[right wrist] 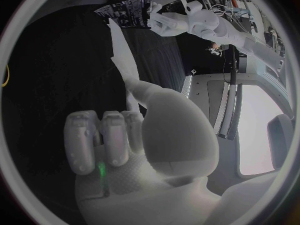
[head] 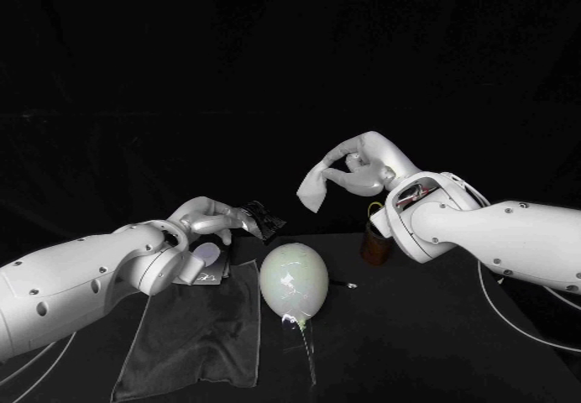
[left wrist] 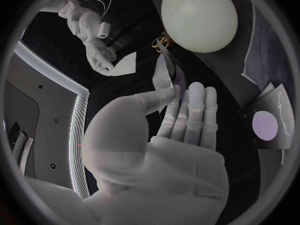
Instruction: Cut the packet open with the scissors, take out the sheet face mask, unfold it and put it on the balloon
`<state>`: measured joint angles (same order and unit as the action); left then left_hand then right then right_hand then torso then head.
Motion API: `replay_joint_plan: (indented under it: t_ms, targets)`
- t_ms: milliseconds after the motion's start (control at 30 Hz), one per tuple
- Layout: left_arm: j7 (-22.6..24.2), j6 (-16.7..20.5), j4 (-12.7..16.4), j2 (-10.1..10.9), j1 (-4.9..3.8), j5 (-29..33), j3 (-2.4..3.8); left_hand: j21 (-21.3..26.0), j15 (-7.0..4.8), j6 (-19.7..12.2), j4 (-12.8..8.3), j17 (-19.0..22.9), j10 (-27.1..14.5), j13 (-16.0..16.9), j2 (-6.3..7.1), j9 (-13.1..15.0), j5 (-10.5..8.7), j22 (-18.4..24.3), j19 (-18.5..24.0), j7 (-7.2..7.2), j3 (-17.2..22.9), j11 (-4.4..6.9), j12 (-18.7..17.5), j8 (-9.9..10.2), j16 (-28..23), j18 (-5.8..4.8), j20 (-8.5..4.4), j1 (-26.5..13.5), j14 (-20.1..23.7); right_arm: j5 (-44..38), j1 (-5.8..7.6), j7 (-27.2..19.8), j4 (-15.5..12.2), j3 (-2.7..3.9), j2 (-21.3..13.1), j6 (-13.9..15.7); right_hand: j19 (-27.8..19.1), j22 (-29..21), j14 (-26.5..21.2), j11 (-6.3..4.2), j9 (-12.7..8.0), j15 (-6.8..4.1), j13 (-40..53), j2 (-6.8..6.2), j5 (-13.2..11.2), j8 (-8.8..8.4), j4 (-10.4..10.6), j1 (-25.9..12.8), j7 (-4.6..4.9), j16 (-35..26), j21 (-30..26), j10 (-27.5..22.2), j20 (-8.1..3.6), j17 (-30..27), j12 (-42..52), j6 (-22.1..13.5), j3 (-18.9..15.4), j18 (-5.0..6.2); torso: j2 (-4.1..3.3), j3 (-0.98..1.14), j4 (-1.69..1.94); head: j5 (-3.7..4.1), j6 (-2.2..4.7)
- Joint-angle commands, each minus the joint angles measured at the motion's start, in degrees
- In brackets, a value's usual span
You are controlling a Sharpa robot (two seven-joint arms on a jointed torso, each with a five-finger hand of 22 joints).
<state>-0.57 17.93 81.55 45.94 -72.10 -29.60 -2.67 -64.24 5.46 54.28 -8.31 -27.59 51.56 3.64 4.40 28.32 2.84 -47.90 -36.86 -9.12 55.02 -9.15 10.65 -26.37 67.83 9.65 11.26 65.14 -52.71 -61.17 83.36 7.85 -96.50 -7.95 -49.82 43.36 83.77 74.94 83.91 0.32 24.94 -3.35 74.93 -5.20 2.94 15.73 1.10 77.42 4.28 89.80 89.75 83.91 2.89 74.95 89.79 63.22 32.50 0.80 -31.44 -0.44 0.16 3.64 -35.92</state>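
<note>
One grey cloth (head: 194, 336) is spread at lower left, the balloon (head: 295, 281) laid beside it at centre. Behind, the packet (head: 260, 221) is pinched by the left hand (head: 208, 220); right of centre, the sheet mask (head: 316, 189) is pinched by the raised right hand (head: 363, 164).

Egg-shaped rubber balloon (head: 295, 280): pale greenish white, plain.
Folded sheet mask (head: 314, 189): plain white.
Crinkled foil packet (head: 259, 220): black, fine white print.
Flat cloth sheet (head: 194, 340): dark grey, opaque.
Small upright cylinder (head: 375, 249): brown.
Tabletop (head: 436, 336): black.
</note>
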Motion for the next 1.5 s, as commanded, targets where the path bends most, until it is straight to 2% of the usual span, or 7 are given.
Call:
replay_joint_plan:
  t_ms: [33, 300, 467, 733, 1133, 1267, 1500]
  targets:
    - [1.89, 0.79, 3.01, 3.1, -0.11, 2.4, -0.01, -0.41, -0.39, 2.7, -0.38, 0.21, 0.67, -0.01, -0.12, 6.62, 0.12, -0.1, -0.08, 1.79, 0.1, 0.09, -0.35, -0.3, 0.34, 0.91, -0.07, 0.07, -0.17, 1.32, 0.08, -1.18, 0.45, -0.01, -0.22, -0.73, 6.23, 15.06, 6.09, -0.36, 1.19, -0.17, 15.07, 0.11, -0.15, 0.13, -0.35, 0.2, 0.04, 0.2, 0.25, 6.09, -0.15, 15.05, 0.21, 0.18, 0.18, -0.8, 0.09, 0.04, 0.14, -0.82, -1.03]
    - [2.8, 1.52, 9.6, 12.26, -0.03, 6.55, -0.97, -0.56, -0.49, 3.05, -0.47, 0.6, 1.04, -0.02, 0.06, 6.74, 0.11, -0.14, -0.29, 1.96, 0.45, 0.18, -0.41, -0.2, 0.46, 0.94, -0.18, 0.0, -0.39, 1.14, 0.0, -1.15, 1.5, -0.21, -0.44, -1.19, 6.23, 15.06, 6.09, -0.36, 1.19, -0.17, 15.07, 0.11, -0.15, 0.13, -0.35, 0.2, 0.04, 0.2, 0.25, 6.09, -0.15, 15.05, 0.21, 0.18, 0.18, -0.8, 0.41, 0.11, 0.38, -3.01, -3.36]
    - [2.42, 0.85, 12.88, 17.91, 0.09, 9.04, -2.99, -0.56, -0.64, 3.31, -0.2, 1.07, 1.29, -0.04, 0.15, 6.85, 0.08, -0.06, -0.55, 1.77, 0.75, 0.39, -0.57, -0.01, 0.57, 0.95, -0.28, -0.39, -0.81, 0.98, -0.21, -1.13, 2.6, -0.36, 0.34, -1.66, 6.23, 15.06, 6.09, -0.35, 1.2, -0.16, 15.05, 0.1, -0.15, 0.14, -0.36, 0.2, 0.05, 0.2, 0.25, 6.08, -0.15, 15.05, 0.19, 0.16, 0.18, -0.8, 0.55, 0.37, 0.38, -4.47, -4.91]
    - [0.25, 0.41, 15.54, 22.59, 1.47, 10.61, -5.82, -0.13, -0.95, 3.41, 0.21, 1.93, 1.24, -0.07, 0.27, 7.03, 0.01, 0.28, -0.65, 0.95, 1.13, 0.84, -1.02, 0.27, 0.19, 0.92, -0.4, -0.91, -0.81, 0.8, -0.49, -1.17, 3.43, -0.49, 1.11, -2.44, 6.23, 15.06, 6.09, -0.34, 1.21, -0.15, 15.04, 0.09, -0.16, 0.16, -0.38, 0.19, 0.06, 0.2, 0.25, 6.06, -0.14, 15.05, 0.16, 0.14, 0.19, -0.8, 0.63, 0.37, 0.37, -6.53, -6.71]
    - [-4.74, -1.37, 14.17, 21.76, 4.55, 7.49, -7.24, 0.82, -1.19, 2.59, 1.45, 2.94, 1.33, -0.03, 0.19, 7.33, -0.07, 1.06, -1.11, -0.26, 0.6, 1.15, -1.44, 0.74, -0.01, 0.9, -0.5, -1.78, -1.41, 0.77, -0.91, -1.19, 4.04, -0.74, 1.69, -3.49, 6.23, 15.06, 6.09, -0.32, 1.25, -0.13, 14.97, 0.06, -0.16, 0.21, -0.42, 0.17, 0.09, 0.2, 0.25, 6.01, -0.13, 15.05, 0.05, 0.08, 0.22, -0.8, 0.64, 0.44, 0.65, -7.91, -8.5]
    - [-6.37, -1.7, 13.6, 20.27, 5.25, 7.33, -8.25, 1.17, -1.09, -1.02, 1.53, 3.53, 2.33, 0.06, -0.3, 6.24, -0.07, 1.53, -1.97, -1.45, -0.07, 0.78, -1.27, 3.2, -0.07, 0.97, -0.87, -1.0, -2.04, 0.77, -1.1, -1.14, 4.04, -0.83, 1.93, -3.92, 6.23, 15.06, 6.09, -0.32, 1.25, -0.13, 14.97, 0.06, -0.16, 0.21, -0.42, 0.17, 0.09, 0.2, 0.25, 6.01, -0.13, 15.05, 0.05, 0.08, 0.22, -0.8, 0.58, 0.47, 0.56, -8.41, -8.91]
    - [-12.75, -8.45, 12.96, 19.31, 5.73, 3.72, -9.61, 1.62, -0.82, -7.23, -0.99, 4.41, 2.83, 0.03, 2.81, 3.52, -0.09, 1.88, -1.96, -1.93, -2.66, 0.31, -1.42, 7.73, -0.61, 0.81, -0.92, 1.14, -1.58, 0.87, -1.44, -1.21, 3.85, -1.07, 2.03, -4.57, 6.23, 15.06, 6.09, -0.3, 1.27, -0.12, 14.93, 0.07, -0.16, 0.22, -0.43, 0.16, 0.1, 0.2, 0.25, 5.98, -0.12, 15.05, -0.01, 0.06, 0.23, -0.8, 0.65, 0.54, 0.45, -8.48, -9.6]
